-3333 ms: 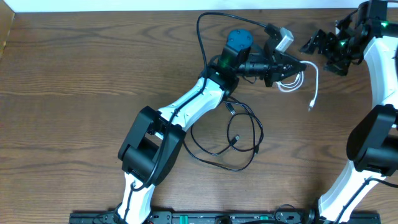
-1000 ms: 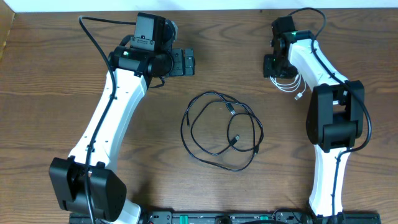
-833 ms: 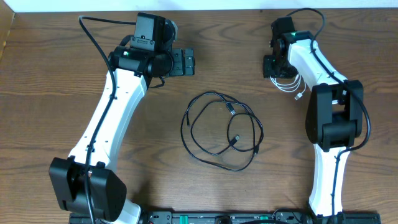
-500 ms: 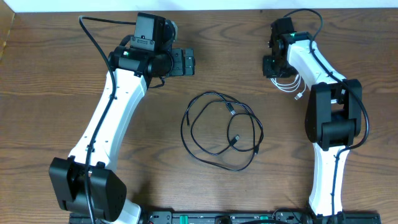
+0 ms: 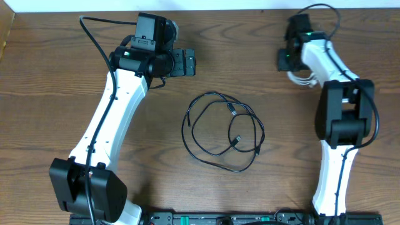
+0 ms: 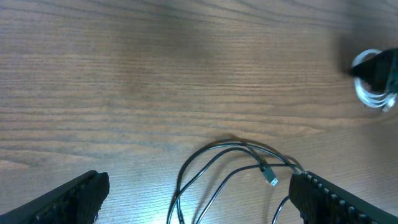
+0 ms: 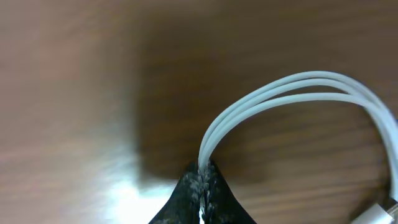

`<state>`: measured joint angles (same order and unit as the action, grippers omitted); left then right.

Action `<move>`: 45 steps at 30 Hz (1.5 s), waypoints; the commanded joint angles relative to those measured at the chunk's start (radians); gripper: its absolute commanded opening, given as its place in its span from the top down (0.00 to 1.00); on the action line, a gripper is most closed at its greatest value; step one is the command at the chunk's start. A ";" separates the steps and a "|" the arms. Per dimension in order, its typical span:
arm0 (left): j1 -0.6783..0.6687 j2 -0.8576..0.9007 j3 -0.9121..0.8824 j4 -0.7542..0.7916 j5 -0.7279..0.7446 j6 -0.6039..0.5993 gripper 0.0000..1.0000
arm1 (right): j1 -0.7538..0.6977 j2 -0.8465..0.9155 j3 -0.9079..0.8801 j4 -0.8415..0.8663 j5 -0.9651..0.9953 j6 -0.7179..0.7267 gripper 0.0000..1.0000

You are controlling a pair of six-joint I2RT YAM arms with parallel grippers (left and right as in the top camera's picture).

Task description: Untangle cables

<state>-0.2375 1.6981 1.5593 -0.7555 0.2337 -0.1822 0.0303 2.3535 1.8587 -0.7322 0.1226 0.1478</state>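
Overhead, the white cable [image 5: 304,79] lay bunched right of the middle of the table [image 5: 50,94], just beside the right gripper [image 5: 288,60] and on the side toward that arm's own base. The right wrist view showed the 2 fingers pressed fully together on it: 3 white strands ran out of the pinch, arched up and curved off to the right, so the cable's long axis led away from the fingertips rather than across them.

The black cable [image 5: 237,141] sat well apart in loose loops at the middle of the table, between the 2 arms, touching nothing white that I could see. The left gripper [image 6: 198,193] hung spread as wide as it goes, holding nothing, with the top of the black loops showing between its fingers in its wrist view; it was the nearer arm to that cable.

By my judgement, any further pull on the white cord would best go rightward, away from the black loops.
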 commanded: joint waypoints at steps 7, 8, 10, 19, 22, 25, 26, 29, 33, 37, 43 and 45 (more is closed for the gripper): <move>0.001 0.002 0.001 -0.003 0.001 0.013 0.02 | -0.228 0.021 0.004 0.231 0.193 -0.015 0.99; 0.001 0.002 0.001 -0.003 0.001 0.013 0.02 | -0.249 0.021 0.004 0.259 0.193 -0.014 0.99; 0.001 0.002 0.001 -0.002 0.001 0.013 0.02 | -0.289 0.021 0.004 0.309 0.193 -0.009 0.99; 0.001 0.002 0.001 0.040 0.001 0.014 0.02 | -0.382 0.021 0.004 0.454 0.073 0.039 0.99; 0.001 0.002 0.001 0.050 0.001 0.014 0.02 | -0.383 0.018 0.005 0.483 0.069 0.040 0.96; 0.000 0.002 0.001 0.050 0.001 0.014 0.02 | -0.382 0.008 0.006 0.478 0.066 0.060 0.39; 0.000 0.002 0.001 0.050 0.001 0.014 0.02 | -0.382 0.002 0.006 0.470 0.058 0.065 0.02; 0.000 0.002 0.001 0.050 0.001 0.014 0.02 | -0.382 -0.037 0.006 0.416 -0.002 0.065 0.01; -0.005 0.002 0.001 0.051 0.000 0.014 0.02 | -0.373 -0.145 0.006 0.237 -0.222 0.066 0.01; -0.023 0.002 0.001 0.052 0.000 0.014 0.02 | -0.341 -0.254 0.006 0.081 -0.380 0.089 0.01; -0.051 0.002 0.000 -0.085 0.001 0.013 0.12 | -0.261 -0.316 0.006 -0.097 -0.533 0.066 0.01; -0.069 0.002 -0.008 -0.145 0.001 0.013 0.13 | -0.235 -0.315 0.005 -0.150 -0.522 0.057 0.01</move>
<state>-0.2893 1.6981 1.5589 -0.8639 0.2344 -0.1795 -0.2359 2.0132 1.8679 -0.8425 -0.3264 0.2180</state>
